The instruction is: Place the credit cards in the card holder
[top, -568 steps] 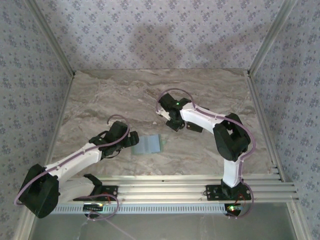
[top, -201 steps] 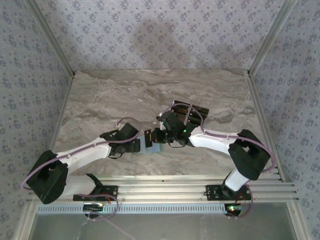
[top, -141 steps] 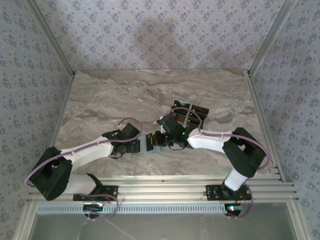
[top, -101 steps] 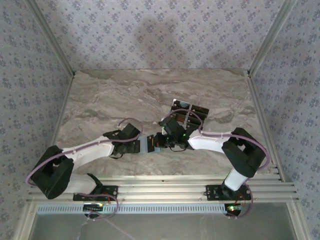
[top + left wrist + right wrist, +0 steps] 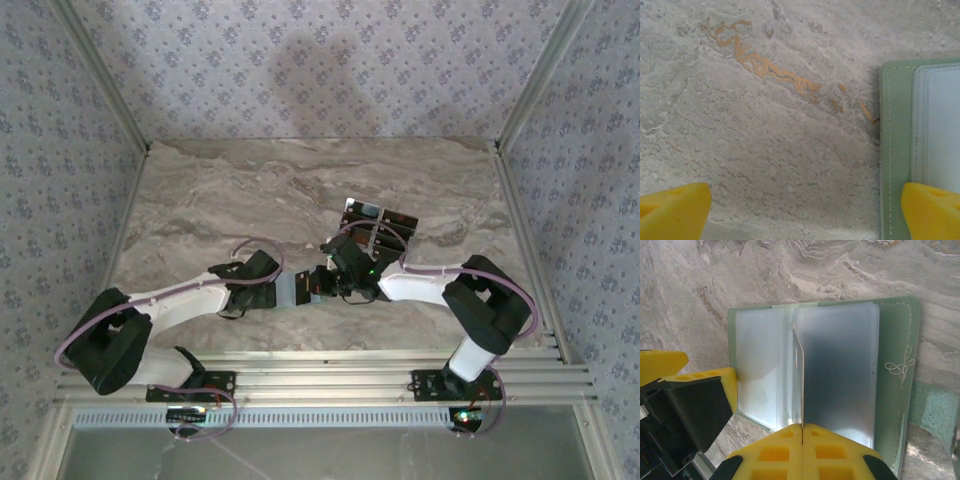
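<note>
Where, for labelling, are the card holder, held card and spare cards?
card holder (image 5: pixel 895 335), right wrist view, green cover
held card (image 5: pixel 799 375), right wrist view, thin edge
spare cards (image 5: pixel 398 219), top view, dark face

No legible text or numbers anywhere, just a stitched floral flourish (image 5: pixel 900 366) on the card holder (image 5: pixel 840 365)

- The left arm (image 5: pixel 178 298) and right arm (image 5: pixel 415 283) have white link shells and bulky black joint housings.
- Thin lilac cables (image 5: pixel 262 243) loop along both.
- Green lights (image 5: pixel 371 268) glow on the right arm.
- The right gripper (image 5: pixel 802 427) has bright yellow fingers (image 5: pixel 775 452) with square recesses.
</note>
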`<state>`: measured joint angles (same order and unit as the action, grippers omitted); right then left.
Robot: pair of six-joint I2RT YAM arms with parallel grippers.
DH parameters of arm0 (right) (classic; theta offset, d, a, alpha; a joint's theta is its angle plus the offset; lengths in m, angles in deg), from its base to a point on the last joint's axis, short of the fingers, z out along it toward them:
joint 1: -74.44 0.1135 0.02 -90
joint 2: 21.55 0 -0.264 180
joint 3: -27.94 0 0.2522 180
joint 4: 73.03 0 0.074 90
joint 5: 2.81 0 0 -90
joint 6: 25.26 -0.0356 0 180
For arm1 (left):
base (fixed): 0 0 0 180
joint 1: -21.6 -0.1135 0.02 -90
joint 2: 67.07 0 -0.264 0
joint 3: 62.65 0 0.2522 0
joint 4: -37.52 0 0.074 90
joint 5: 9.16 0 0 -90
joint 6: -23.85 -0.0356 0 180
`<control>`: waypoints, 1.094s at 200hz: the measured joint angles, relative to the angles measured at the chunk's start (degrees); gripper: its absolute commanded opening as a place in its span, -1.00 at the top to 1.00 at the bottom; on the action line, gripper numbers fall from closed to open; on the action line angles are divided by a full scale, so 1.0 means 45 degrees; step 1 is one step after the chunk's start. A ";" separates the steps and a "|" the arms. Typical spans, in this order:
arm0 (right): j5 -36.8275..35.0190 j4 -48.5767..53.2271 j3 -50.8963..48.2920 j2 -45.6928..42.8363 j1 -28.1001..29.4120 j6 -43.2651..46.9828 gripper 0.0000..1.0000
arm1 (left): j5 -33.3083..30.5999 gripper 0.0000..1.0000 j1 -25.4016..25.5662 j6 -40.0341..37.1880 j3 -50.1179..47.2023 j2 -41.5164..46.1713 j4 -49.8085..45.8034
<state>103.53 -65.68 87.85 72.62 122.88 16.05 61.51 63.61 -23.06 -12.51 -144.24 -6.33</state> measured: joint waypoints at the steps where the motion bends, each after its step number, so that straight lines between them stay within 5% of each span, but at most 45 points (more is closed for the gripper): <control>1: 0.0005 0.0000 0.0000 0.0000 0.0000 0.0000 1.00 | -0.0005 -0.93 0.0000 0.0010 0.0000 0.0000 0.0000; 219: 0.0733 -0.1054 0.0000 0.0005 -0.0529 -0.0238 1.00 | -0.0194 -0.98 0.0000 -0.0335 0.0971 0.0656 -0.0374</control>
<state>106.83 -70.42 87.85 72.65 120.50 14.98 60.64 63.61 -24.57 -8.14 -141.29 -8.01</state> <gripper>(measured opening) 0.058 0.989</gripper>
